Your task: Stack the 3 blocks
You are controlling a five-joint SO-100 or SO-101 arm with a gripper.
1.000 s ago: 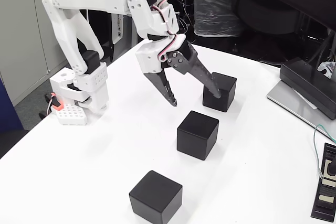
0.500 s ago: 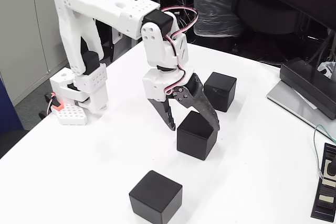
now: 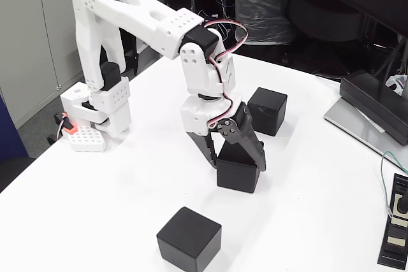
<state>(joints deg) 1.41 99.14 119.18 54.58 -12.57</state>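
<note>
Jaws of gripper [image 3: 236, 162] straddling middle block [image 3: 238, 169] (grip uncertain), two blocks [image 3: 267, 111] [image 3: 189, 239] apart, no legible writing

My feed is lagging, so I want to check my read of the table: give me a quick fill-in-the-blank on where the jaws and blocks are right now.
1. The gripper has its jaws on either side of the ___ block.
2. The number of blocks stacked on another block so far is ___.
3. The near block and the far block both rest on the ___ table.

Missing words: middle; zero; white
</note>
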